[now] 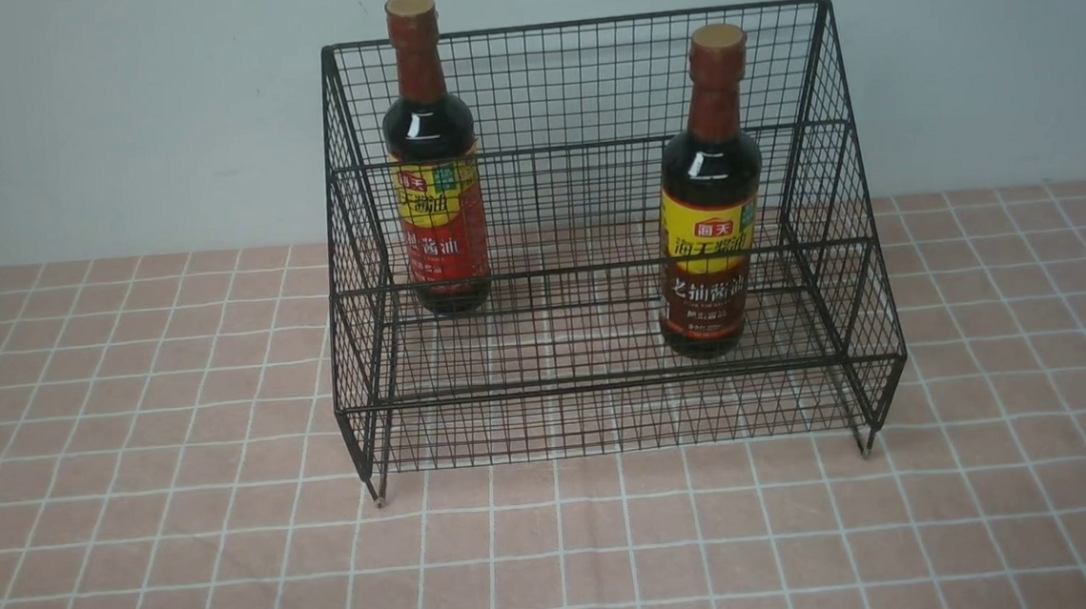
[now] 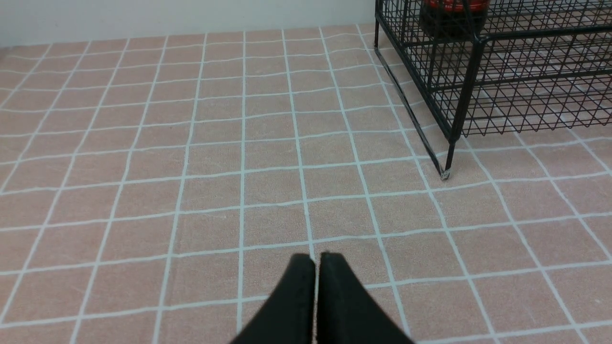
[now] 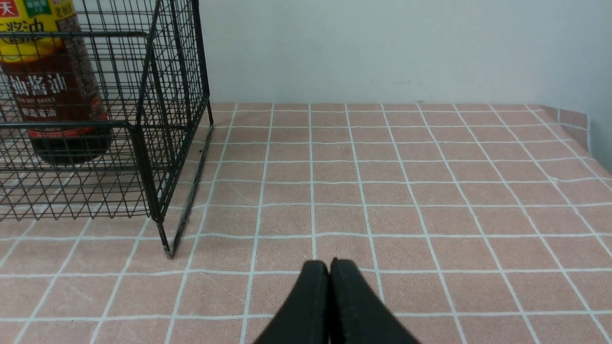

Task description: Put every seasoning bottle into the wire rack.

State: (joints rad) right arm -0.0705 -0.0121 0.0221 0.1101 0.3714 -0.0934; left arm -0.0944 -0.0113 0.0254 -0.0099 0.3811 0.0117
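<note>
The black wire rack stands at the table's middle back. On its upper tier at the left stands a seasoning bottle with a yellow-and-red label. A second seasoning bottle with a yellow-and-brown label stands upright on the lower tier at the right. Neither arm shows in the front view. My left gripper is shut and empty over the cloth, well short of the rack's front left leg. My right gripper is shut and empty too, off the rack's right side, where the brown-labelled bottle shows through the mesh.
A pink checked cloth covers the table. A pale wall runs right behind the rack. The table's right edge lies far from the rack.
</note>
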